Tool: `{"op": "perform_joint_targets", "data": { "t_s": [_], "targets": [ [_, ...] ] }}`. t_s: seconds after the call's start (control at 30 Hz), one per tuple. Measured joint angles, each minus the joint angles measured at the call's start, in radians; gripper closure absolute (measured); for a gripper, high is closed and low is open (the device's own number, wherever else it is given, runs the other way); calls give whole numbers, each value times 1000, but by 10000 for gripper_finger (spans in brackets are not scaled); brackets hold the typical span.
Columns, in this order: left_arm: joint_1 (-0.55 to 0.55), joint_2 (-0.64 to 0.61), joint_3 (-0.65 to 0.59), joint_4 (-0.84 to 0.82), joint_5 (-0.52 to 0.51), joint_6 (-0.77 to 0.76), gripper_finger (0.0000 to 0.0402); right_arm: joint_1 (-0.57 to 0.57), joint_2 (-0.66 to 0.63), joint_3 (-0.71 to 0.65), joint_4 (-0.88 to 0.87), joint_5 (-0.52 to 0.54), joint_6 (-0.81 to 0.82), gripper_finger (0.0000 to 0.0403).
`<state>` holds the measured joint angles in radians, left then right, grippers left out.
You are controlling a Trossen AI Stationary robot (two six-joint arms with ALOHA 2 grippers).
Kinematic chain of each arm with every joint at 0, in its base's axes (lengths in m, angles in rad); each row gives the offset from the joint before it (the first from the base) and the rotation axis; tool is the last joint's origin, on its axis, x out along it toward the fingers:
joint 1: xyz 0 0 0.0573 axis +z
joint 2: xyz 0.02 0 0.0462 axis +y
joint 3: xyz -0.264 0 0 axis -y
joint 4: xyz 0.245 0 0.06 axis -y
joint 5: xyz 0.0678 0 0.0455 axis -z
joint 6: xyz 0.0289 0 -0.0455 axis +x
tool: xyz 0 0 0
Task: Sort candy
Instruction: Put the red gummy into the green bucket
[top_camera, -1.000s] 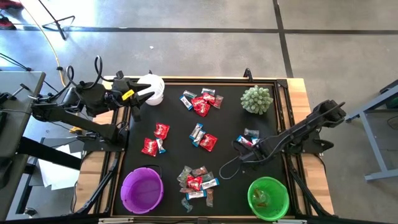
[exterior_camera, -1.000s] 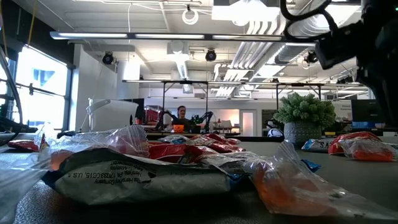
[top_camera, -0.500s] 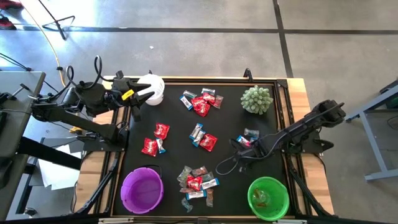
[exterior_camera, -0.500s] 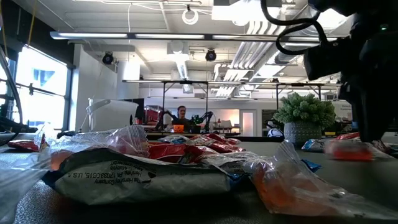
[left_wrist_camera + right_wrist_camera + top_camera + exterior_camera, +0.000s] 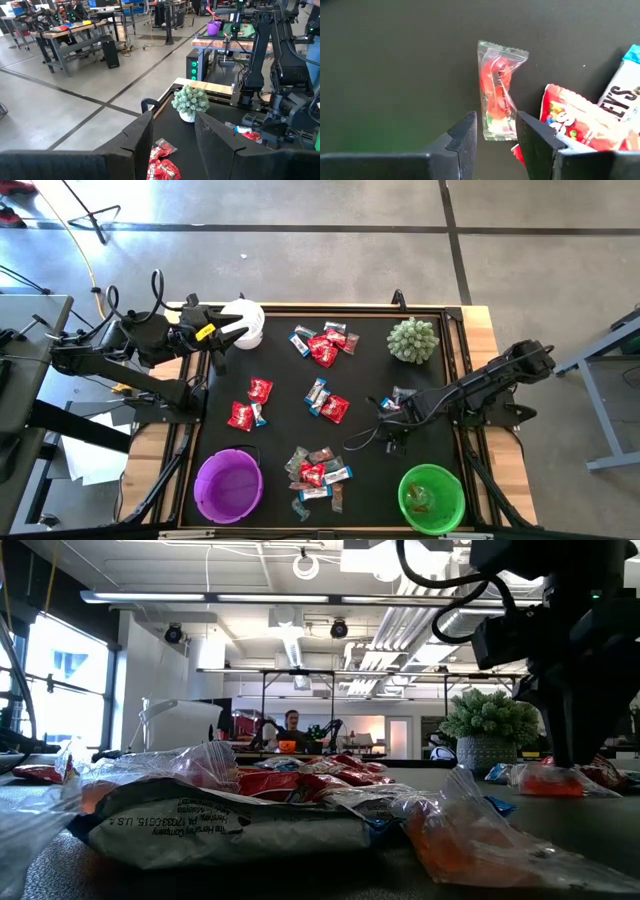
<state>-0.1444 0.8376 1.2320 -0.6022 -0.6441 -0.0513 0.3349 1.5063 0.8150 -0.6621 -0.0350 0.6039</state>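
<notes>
Fingers of the right gripper [image 5: 496, 131] stand spread, pinching nothing, over a clear-wrapped red candy [image 5: 498, 96] lying between and just ahead of the tips. Beside one finger: a red packet [image 5: 569, 124] and a blue-and-white bar [image 5: 621, 91] (lettering partly cut off, "S" legible). Left gripper [image 5: 172, 131] spread, over the white bowl [image 5: 247, 323]. Green bowl [image 5: 431, 498] holds some pieces; purple bowl [image 5: 228, 485] contents indiscernible.
</notes>
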Motion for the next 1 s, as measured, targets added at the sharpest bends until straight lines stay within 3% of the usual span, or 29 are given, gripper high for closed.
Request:
{"op": "perform_joint_targets", "data": {
  "t_s": [0.53,0.8,1.0],
  "targets": [
    [0,0,0,-6,0,1,271,-33,27,1,23,34,-29,270],
    [0,0,0,-8,0,2,271,-49,145,6,99,-34,-28,270],
    [0,0,0,-8,0,3,271,-55,152,5,111,-40,25,282]
  ]
}}
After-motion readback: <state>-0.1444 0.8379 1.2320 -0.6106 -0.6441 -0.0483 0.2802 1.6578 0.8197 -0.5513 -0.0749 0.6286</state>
